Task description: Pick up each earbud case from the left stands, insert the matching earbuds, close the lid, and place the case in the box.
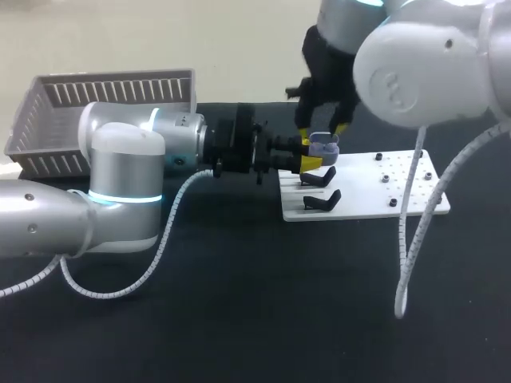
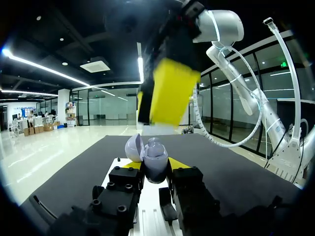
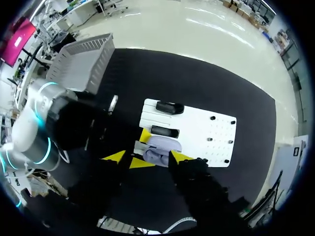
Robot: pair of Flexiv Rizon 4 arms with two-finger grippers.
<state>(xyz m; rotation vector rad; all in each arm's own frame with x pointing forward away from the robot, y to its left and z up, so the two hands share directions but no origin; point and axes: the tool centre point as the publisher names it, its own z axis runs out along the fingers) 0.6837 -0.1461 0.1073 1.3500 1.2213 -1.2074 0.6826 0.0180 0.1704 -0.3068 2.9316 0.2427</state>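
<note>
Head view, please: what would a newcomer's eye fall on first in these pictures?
The lavender earbud case, lid open, is held in the left gripper at the edge of the white board. The right gripper hangs open just above it, its yellow tips either side. A grey slatted box sits at the table's far left.

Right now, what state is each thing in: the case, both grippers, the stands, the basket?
Lavender earbud case: lid open, held off the stands.
Left gripper: shut on the case.
Right gripper: open, just above the case.
Two black stands: apparently empty.
Grey basket: upright.
</note>
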